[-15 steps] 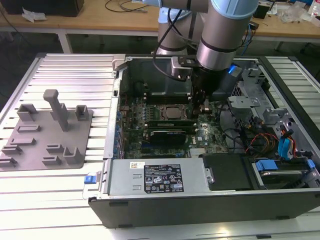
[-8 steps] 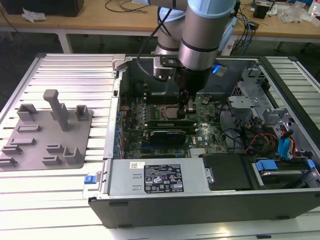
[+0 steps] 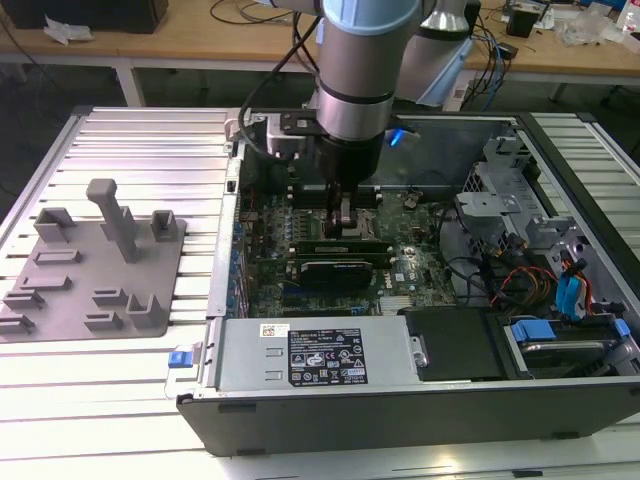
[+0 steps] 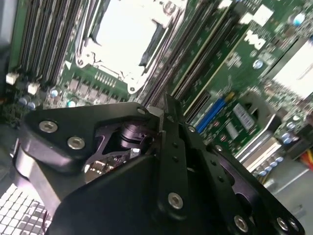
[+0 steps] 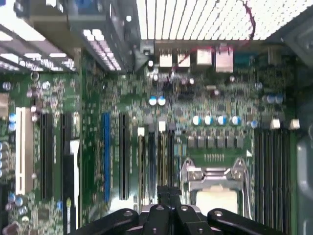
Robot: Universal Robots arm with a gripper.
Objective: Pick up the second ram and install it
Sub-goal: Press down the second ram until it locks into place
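Grey slatted surface [image 3: 130,140] holds the open computer case [image 3: 400,410]. We see the gripper [image 3: 343,228] pinched narrow, low over the memory slots [image 5: 161,152]. The second ram [image 3: 340,247] seems to sit right under it. We think it is going in and needs a straight push.

second ram [image 3: 345,222]: thin dark stick, upright on long edge, under gripper [image 3: 344,228] fingertips in motherboard memory slot beside CPU socket.
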